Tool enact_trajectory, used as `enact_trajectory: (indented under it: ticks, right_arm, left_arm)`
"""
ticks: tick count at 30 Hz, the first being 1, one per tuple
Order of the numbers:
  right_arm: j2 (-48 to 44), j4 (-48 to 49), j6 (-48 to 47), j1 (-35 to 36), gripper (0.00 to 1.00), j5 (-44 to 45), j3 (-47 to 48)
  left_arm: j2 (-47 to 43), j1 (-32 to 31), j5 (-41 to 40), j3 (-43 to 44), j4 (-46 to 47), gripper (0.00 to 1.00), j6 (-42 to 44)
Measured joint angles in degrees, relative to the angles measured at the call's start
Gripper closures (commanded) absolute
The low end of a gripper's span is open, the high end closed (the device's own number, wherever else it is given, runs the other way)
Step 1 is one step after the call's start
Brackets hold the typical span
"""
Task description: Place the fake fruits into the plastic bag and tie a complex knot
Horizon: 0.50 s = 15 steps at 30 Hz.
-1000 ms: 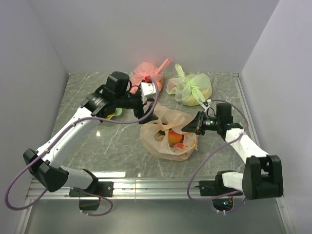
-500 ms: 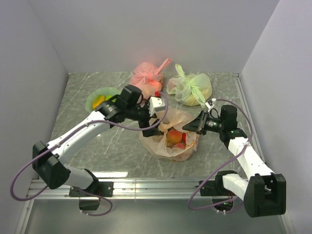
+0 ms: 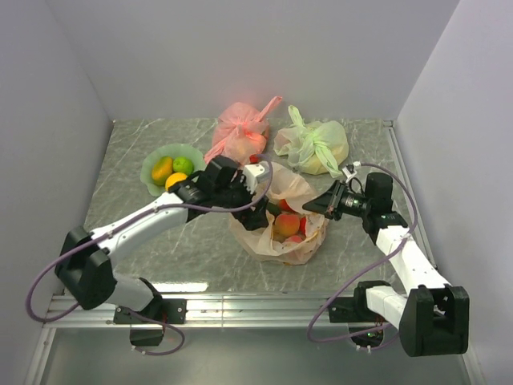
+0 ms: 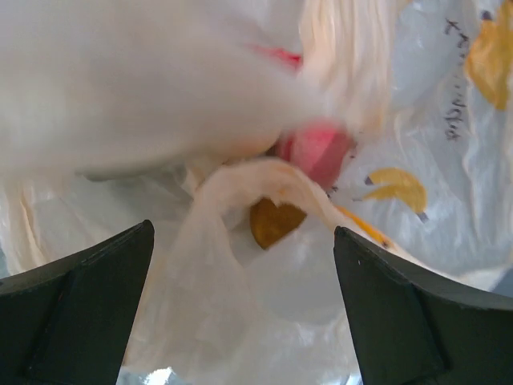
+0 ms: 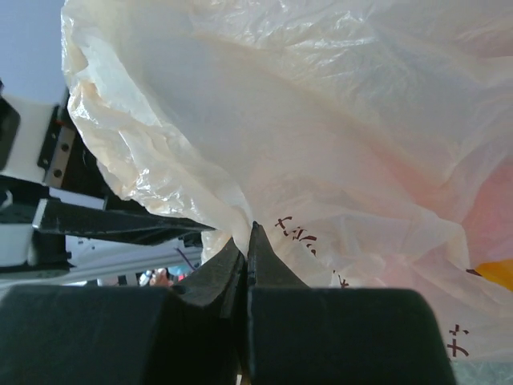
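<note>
In right tool [image 5: 247, 237]: plastic bag [image 5: 337, 136] rim, pinched.

Right gripper [image 5: 246, 233] jaws pinched together on fold of plastic bag [image 5: 337, 120]. Bag translucent peach, crinkled, dark print. Orange fruit [image 5: 498, 274] tint showing through at right edge. Black-white arm hardware [image 5: 48, 184] behind, left.

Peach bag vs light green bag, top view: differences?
The peach bag lies open-mouthed, with red and orange fruits showing; the light green bag is knotted shut. The peach bag is being handled: the right gripper is shut on its edge and the open left gripper hangs at its mouth. The light green bag sits untouched behind it. Both are thin translucent plastic on the marble table.
</note>
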Motion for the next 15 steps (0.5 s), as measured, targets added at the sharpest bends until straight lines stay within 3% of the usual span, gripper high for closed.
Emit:
enact_trajectory:
  ticks: [5,10,13,14,15]
  right_arm:
    - [0.02,2.38,1.53,-0.74,1.00,0.02,-1.14]
    - [0.20,3.43,2.16,-0.74,1.00,0.00,-1.64]
    - [0.24,3.43,2.08,-0.74,1.00,-0.02,-1.62]
    - [0.24,3.43,1.99,-0.74,1.00,-0.02,-1.62]
    - [0.24,3.39,1.86,-0.76,1.00,-0.04,-1.62]
  left_arm:
    - [-5.11,0.20,0.57,-2.64,0.79,0.01,-2.12]
    - [0.46,0.15,2.25,-0.11,2.29,0.01,-4.31]
    - [5.11,0.20,5.29,-0.04,2.29,0.25,-5.51]
    - [6.29,0.20,6.45,-0.04,2.05,0.42,-5.46]
    - [7.13,0.20,7.39,-0.02,1.66,0.51,-5.14]
